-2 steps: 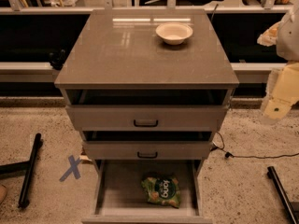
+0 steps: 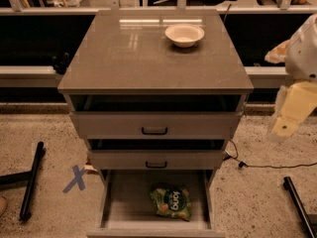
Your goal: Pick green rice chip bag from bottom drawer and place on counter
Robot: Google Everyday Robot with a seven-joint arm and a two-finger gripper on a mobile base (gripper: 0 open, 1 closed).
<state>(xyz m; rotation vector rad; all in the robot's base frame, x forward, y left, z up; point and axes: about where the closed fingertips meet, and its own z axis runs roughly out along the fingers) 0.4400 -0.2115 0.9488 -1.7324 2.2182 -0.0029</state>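
Note:
The green rice chip bag lies flat on the floor of the open bottom drawer, right of the drawer's middle, its dark round logo facing up. The counter is the glossy grey-brown top of the cabinet. My gripper hangs at the right edge of the view, beside the cabinet above the height of the counter, well up and to the right of the bag. It holds nothing that I can see.
A white bowl stands at the back right of the counter. Two upper drawers with black handles are slightly pulled out. A blue tape X and a black bar lie on the floor at left; a cable and another black bar at right.
My gripper has shifted slightly at the right edge of the view. The bag, drawers and bowl have not moved.

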